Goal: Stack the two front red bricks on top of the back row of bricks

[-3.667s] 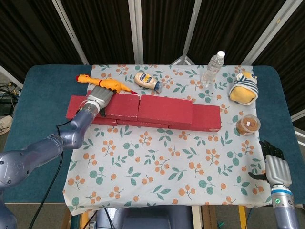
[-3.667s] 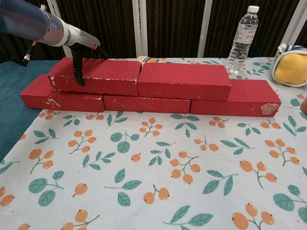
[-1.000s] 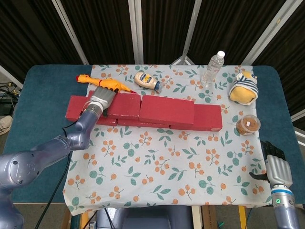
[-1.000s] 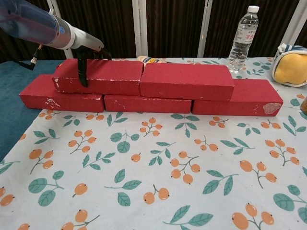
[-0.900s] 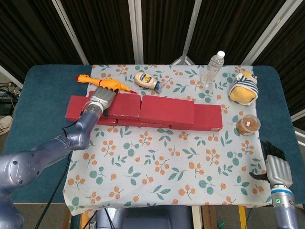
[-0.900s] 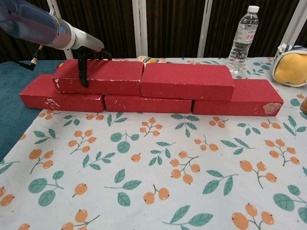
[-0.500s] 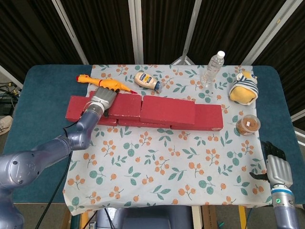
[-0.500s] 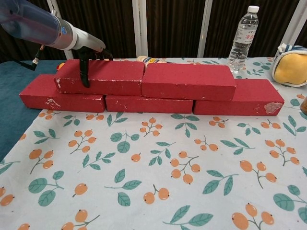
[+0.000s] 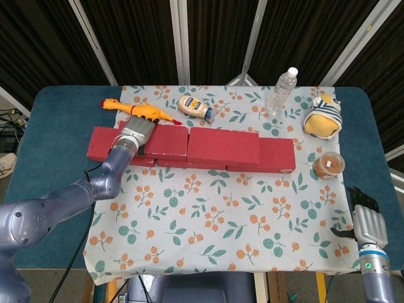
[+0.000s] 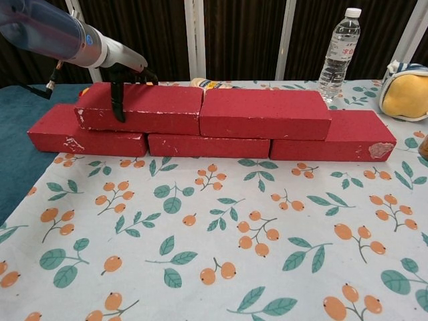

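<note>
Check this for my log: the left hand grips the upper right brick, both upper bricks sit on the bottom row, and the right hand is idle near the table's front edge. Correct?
Not quite. The left hand grips the upper left brick, its thumb hooked over the front face, as the chest view shows. The upper right brick is untouched. Both upper bricks do sit on the bottom row, and the right hand is idle near the front edge.

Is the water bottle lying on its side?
No, the water bottle stands upright with its cap on top, behind the red bricks.
</note>
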`<state>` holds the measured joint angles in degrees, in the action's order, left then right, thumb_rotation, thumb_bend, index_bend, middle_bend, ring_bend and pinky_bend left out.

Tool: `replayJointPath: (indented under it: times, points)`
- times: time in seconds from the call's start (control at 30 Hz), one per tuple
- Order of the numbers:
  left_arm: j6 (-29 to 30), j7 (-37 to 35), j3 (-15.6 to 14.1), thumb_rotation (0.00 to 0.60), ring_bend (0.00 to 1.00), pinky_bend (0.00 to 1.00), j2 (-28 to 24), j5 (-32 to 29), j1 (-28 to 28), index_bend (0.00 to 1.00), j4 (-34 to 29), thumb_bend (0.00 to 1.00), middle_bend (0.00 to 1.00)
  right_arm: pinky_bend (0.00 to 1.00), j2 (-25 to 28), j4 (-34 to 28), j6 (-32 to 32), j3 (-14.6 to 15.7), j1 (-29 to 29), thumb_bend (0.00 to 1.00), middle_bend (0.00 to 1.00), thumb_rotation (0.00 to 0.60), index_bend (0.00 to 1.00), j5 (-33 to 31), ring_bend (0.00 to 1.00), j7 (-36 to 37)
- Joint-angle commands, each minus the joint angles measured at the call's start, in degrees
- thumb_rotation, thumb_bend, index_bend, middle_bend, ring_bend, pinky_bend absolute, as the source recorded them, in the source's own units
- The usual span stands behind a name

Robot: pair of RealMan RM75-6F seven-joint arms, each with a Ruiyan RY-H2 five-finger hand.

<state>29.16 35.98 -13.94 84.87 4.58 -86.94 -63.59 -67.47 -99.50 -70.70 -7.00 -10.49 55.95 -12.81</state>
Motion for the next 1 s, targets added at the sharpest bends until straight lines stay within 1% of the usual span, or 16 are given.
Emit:
replayJointPath:
  times: [0.03,0.5,0.83,1.0]
  points:
    - [0.16,0.16,-0.07,0.6,0.13,0.26,-0.11,-0.26,-0.12,0.05,-0.25,0.0,0.13,0.0,-0.02,-0.01,-0.02,0.0,0.0,0.11,0.0,0.6,0.0,-0.05,0.0,-0.03]
    - [0.69,0.85,-0.16,0.6,0.13,0.26,0.29,-1.06,0.02,0.04,-0.35,0.0,0.13,0.0,-0.07,-0.23,-0.25,-0.12,0.02,0.11,0.0,0.6,0.0,-0.67,0.0,-0.34]
    - [1.07,0.63,1.34,0.6,0.13,0.26,1.12,0.04,0.59,0.03,0.52,0.0,0.13,0.0,-0.17,-0.29,-0.28,-0.15,-0.06,0.11,0.0,0.6,0.0,-1.12,0.0,-0.72]
    - [0.48,0.76,1.42,0.6,0.12,0.25,1.04,-0.04,0.75,0.03,0.54,0.0,0.12,0.0,-0.16,-0.32,-0.24,-0.14,-0.1,0.11,0.0,0.6,0.0,-1.24,0.0,-0.81]
